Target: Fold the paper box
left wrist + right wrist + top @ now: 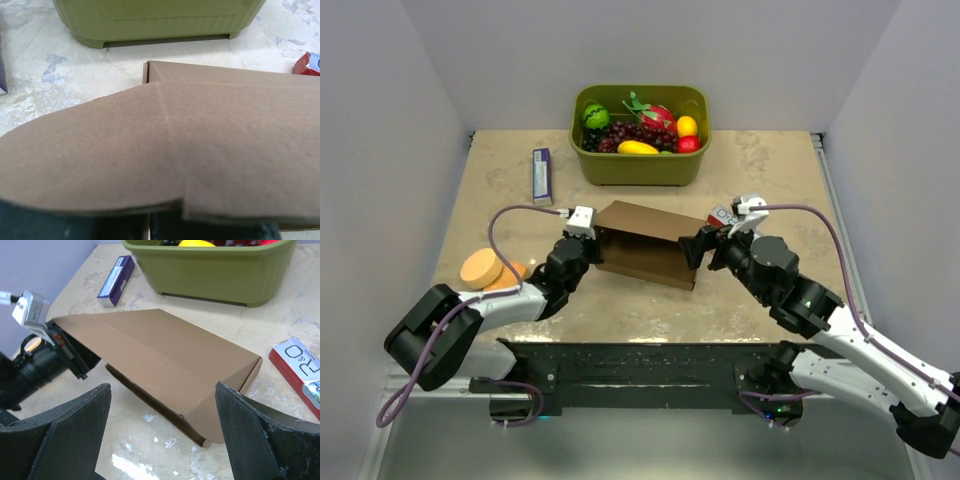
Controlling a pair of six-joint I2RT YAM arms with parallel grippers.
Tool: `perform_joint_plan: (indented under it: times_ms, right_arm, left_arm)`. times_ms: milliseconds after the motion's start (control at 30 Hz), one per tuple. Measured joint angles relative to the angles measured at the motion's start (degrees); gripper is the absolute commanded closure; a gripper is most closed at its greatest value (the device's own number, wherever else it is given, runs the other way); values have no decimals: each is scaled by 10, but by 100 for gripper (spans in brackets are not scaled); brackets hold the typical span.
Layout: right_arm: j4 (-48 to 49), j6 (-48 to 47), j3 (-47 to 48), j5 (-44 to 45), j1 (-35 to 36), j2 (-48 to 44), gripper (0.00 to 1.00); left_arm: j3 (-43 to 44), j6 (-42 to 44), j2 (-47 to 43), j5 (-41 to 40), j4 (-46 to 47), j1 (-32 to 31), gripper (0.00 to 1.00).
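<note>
Jaws: left gripper (586, 233) clamped on box (645, 235) flap at 9 o'clock; right gripper (698, 248) wide open, empty, at 3 o'clock.

**A robotics lab test cell, laid out for manipulation trials**

A marbled tabletop (760, 170) is enclosed on three sides by plain pale walls (380, 120), as in a purpose-built booth. Two robot arms, the left arm (500, 305) and the right arm (800, 290), are bolted to a black mounting plate (650, 365) at the near edge and are fed by loose lilac cables (495, 225). Unrelated props are set out on the surface: an olive-green tub (640, 165) heaped with glossy fruit (638, 147), a purple packet (542, 173), a red carton (295, 365), orange discs (482, 268) and a brown paper box (645, 240).
</note>
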Motion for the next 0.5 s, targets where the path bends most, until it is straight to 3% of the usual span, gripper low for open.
perform_joint_plan:
  times_ms: [267,500]
  right_arm:
    - [12,-124,31,-88,0,68,8]
    - [43,-235,61,-105,0,142,8]
  left_arm:
    - [55,0,-24,30,-108,2,100]
    - [84,1,-31,55,-164,4,100]
